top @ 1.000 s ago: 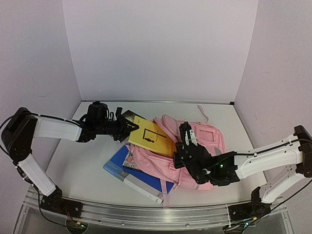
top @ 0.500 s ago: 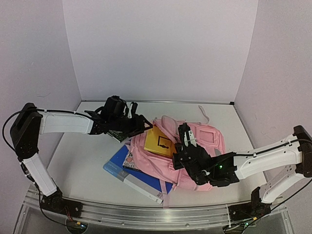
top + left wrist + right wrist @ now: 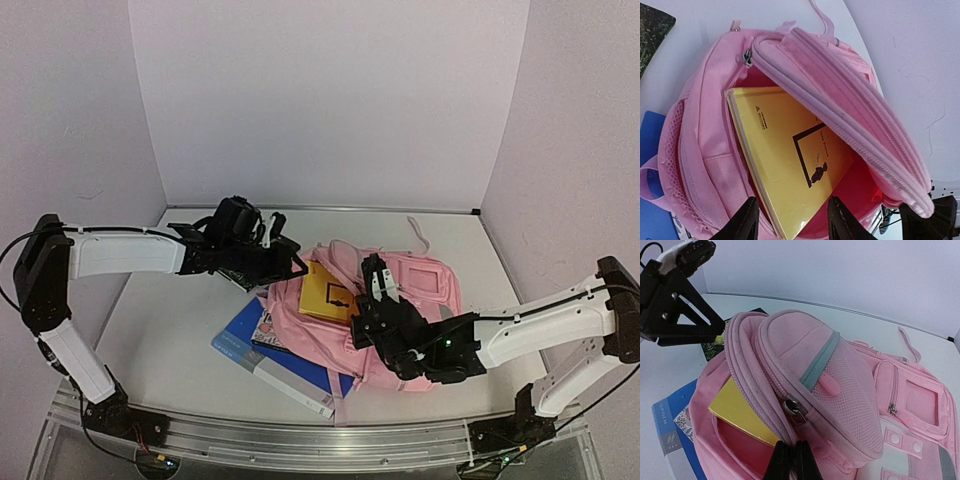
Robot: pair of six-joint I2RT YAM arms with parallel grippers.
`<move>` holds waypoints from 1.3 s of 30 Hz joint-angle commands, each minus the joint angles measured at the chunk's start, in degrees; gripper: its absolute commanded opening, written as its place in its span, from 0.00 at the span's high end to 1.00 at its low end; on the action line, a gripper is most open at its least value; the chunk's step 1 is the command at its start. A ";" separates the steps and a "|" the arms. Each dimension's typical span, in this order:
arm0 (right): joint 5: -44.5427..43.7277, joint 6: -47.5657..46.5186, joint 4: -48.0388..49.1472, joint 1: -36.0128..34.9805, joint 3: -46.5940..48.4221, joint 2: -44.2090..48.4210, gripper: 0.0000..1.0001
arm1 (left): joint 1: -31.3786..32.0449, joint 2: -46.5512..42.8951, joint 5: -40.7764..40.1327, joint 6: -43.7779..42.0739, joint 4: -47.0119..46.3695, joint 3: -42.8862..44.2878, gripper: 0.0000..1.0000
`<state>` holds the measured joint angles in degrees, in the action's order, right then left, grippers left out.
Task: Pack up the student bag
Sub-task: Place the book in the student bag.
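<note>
The student bag [image 3: 420,290] lies on the table with its main opening held agape. My right gripper [image 3: 374,283] is shut on the pink rim of the upper flap, by the zipper, and holds it up; in the right wrist view the gripper [image 3: 790,460] pinches the bag [image 3: 805,345]. A yellow book [image 3: 325,292] sits partly inside the opening, one corner sticking out. My left gripper [image 3: 296,262] hovers just left of the opening, open and holding nothing. From the left wrist, the gripper [image 3: 792,222] stands above the yellow book [image 3: 790,160] inside the bag [image 3: 840,110].
A blue book [image 3: 275,365] and a patterned book lie half under the bag's near left side. A dark-covered book [image 3: 240,277] rests below my left wrist. White walls close in the table on three sides.
My left gripper carried the yellow book rightwards deeper into the bag, opened and let it go; the book now rests in the opening. The right gripper kept its hold.
</note>
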<state>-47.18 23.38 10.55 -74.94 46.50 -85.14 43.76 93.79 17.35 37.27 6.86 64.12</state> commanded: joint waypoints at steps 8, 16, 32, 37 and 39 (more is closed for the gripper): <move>-3.80 0.78 7.85 -0.47 3.16 2.09 1.00 | 1.22 6.97 0.54 -1.70 4.03 6.31 0.56; -3.96 0.76 7.83 -0.47 3.08 1.96 1.00 | 1.74 10.50 2.26 -2.43 3.24 8.17 0.63; -4.60 1.20 7.82 -0.47 2.39 1.79 1.00 | 6.76 19.59 7.90 -0.95 -3.68 14.50 0.75; -5.72 1.87 7.83 -0.51 1.33 3.31 1.00 | 6.78 11.46 2.69 -1.29 -6.59 8.81 0.62; -6.11 1.94 7.83 -0.47 0.98 3.81 1.00 | 6.79 6.81 0.24 -1.18 -6.50 6.30 0.51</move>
<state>-48.84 23.76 10.48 -75.09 46.50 -85.07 49.17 110.64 20.88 37.35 3.28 73.83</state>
